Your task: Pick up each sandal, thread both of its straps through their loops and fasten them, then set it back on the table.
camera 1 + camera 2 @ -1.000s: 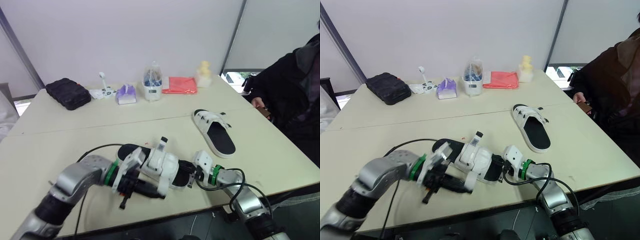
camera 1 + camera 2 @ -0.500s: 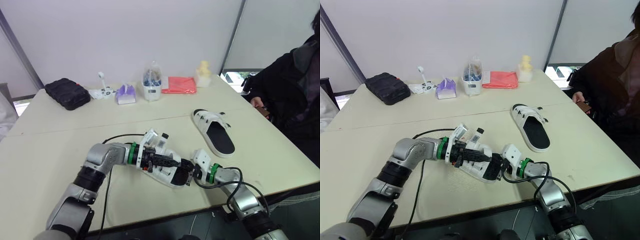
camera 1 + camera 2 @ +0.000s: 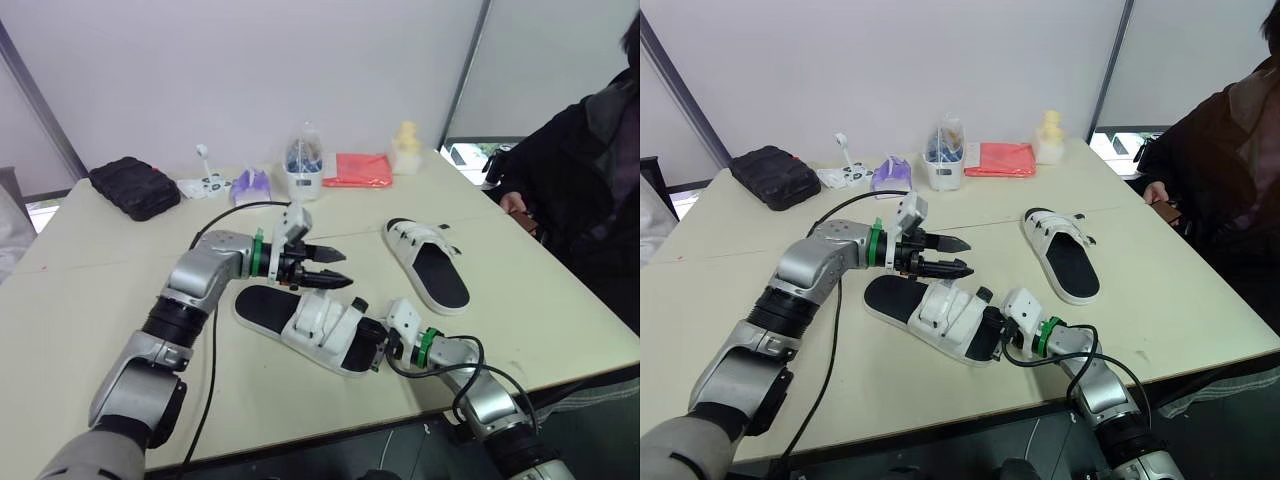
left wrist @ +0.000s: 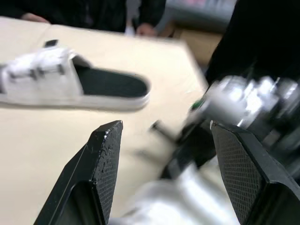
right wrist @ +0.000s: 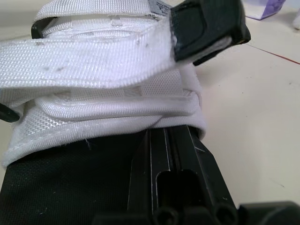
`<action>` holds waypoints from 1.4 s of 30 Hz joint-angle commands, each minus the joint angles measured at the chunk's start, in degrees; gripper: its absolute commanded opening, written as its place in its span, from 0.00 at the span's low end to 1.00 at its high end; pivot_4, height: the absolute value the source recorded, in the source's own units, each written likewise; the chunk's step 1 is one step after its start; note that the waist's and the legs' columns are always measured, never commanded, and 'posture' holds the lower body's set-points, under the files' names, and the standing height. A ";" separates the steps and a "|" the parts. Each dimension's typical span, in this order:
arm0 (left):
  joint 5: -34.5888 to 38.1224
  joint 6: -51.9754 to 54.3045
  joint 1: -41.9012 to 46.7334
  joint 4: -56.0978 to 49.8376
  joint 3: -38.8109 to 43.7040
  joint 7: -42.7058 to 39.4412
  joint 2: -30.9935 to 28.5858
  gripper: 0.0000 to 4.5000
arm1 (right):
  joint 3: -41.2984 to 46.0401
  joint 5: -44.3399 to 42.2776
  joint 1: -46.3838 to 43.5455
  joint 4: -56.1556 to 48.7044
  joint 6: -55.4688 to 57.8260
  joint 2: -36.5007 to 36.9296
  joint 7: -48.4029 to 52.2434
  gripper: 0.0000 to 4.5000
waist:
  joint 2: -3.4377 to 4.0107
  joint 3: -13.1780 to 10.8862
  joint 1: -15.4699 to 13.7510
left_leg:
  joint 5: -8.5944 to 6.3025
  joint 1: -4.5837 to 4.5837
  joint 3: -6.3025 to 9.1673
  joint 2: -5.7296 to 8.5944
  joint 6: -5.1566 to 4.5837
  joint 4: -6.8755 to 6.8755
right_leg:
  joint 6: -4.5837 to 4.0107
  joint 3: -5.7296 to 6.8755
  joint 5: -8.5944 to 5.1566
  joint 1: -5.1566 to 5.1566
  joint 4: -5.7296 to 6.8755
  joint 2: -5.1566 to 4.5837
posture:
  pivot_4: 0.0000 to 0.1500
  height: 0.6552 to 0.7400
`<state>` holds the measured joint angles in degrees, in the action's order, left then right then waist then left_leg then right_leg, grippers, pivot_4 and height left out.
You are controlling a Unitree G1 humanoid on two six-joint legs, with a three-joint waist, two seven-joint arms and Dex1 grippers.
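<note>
Your near sandal [image 3: 300, 322] lies on the smooth cream table [image 3: 90, 300], close to the front edge. It is a long, rounded slide with a matte black footbed, bare at the end toward your left arm. White straps [image 5: 93, 56] bunch over the end toward your right arm. Up close, those straps are coarse woven webbing, a little scuffed, stacked in 2 thick bands. The upper band ends in a glossy black plastic tab [image 5: 206, 26] that sticks out past the edge, loose and not tucked in.

Your right gripper [image 3: 372, 345] rests shut on the strapped end of that sandal. Both black fingers lie along the footbed and reach in under the webbing.

Your left gripper [image 3: 345, 270] hangs in the air just above the near sandal, touching nothing. Its jaws are partly open and hold nothing, and they point toward your right side. Its pads [image 4: 108, 164] show a fine cross-hatched grip texture.

The far sandal [image 3: 430, 262] rests flat on the table, well apart from the near one and further out to your right. It has the same black footbed, and its white straps sit across its far end.

Along the back of the table there's a black case [image 3: 128, 186] and a flat red cloth [image 3: 358, 169]. A person [image 3: 590, 180] in dark clothing sits at the right edge.
</note>
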<state>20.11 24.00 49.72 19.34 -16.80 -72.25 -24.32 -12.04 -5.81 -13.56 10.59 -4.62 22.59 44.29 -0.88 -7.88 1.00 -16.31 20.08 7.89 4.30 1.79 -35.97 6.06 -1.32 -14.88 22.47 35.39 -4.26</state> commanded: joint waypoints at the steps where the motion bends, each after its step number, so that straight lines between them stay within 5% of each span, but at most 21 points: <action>1: -2.29 -4.31 0.70 2.71 -1.57 -4.33 0.99 0.68 | -2.10 3.84 1.63 6.73 3.06 0.15 -1.10 0.00 | -0.04 -0.02 0.04 | 0.00 0.05 0.01 0.00 0.00 -0.04 | 0.00 0.00 0.00 0.03 0.00 0.01 | 1.00 1.00; 18: -6.71 -5.92 6.81 19.09 -1.63 -9.93 10.36 0.68 | -2.05 3.84 2.47 5.90 3.30 -0.05 -1.98 0.00 | -0.14 -0.06 0.09 | 0.00 0.08 0.03 -0.01 -0.03 -0.11 | 0.07 0.02 0.04 0.01 0.02 0.17 | 1.00 1.00; 21: -6.97 -6.50 6.36 18.77 -1.32 -11.19 10.18 0.51 | -2.64 4.17 3.36 5.52 3.29 -0.57 -2.60 0.00 | -0.15 -0.07 0.22 | 0.00 0.06 0.03 -0.02 -0.03 -0.10 | 0.07 0.02 0.04 0.00 0.03 0.16 | 1.00 1.00; 26: -5.93 -5.07 4.87 15.07 -0.31 -12.26 9.50 0.01 | -2.71 4.15 3.70 5.18 3.39 -0.55 -3.00 0.00 | -0.15 -0.08 0.20 | 0.00 0.05 0.03 -0.05 -0.03 -0.06 | 0.07 0.02 0.04 0.02 0.04 0.18 | 1.00 1.00; 35: -0.96 3.35 2.58 3.25 3.18 -11.08 7.96 0.01 | -2.76 4.23 2.59 6.27 2.88 -0.50 -2.78 0.00 | -0.14 -0.08 0.21 | 0.00 0.05 0.04 -0.06 -0.03 -0.07 | 0.07 0.01 0.04 0.03 0.05 0.18 | 1.00 1.00; 42: -1.98 3.61 2.95 5.42 3.75 -7.56 8.72 0.01 | -3.26 4.60 1.03 8.15 1.76 -0.94 -2.38 0.00 | -0.16 -0.09 0.25 | 0.01 0.00 0.04 -0.06 -0.02 -0.08 | 0.06 0.01 0.05 0.00 0.06 0.20 | 1.00 1.00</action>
<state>17.70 28.21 51.41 25.10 -14.65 -80.61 -15.70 -12.62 -5.22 -14.18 11.58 -6.09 21.68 42.29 -1.03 -7.97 1.25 -16.31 20.07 7.94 4.24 1.76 -36.05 6.12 -1.31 -14.83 22.47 35.45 -4.06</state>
